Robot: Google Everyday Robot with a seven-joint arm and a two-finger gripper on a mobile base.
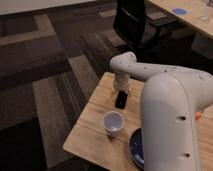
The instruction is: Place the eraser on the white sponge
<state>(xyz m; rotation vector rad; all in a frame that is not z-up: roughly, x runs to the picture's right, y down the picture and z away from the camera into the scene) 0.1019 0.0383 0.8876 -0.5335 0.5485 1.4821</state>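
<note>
The eraser (121, 102), a small flat black block, is near the middle of the wooden table (90, 130). My gripper (120, 94) points straight down right above it, at the end of the white arm (150, 72) that reaches in from the right. I cannot tell whether the block is held or resting on the table. The white sponge is out of view, and the bulky arm covers much of the table's right side.
A white paper cup (113, 123) stands upright just in front of the eraser. A dark blue plate (135, 148) peeks out beside the arm at the front right. A black office chair (135, 22) stands behind the table on patterned carpet.
</note>
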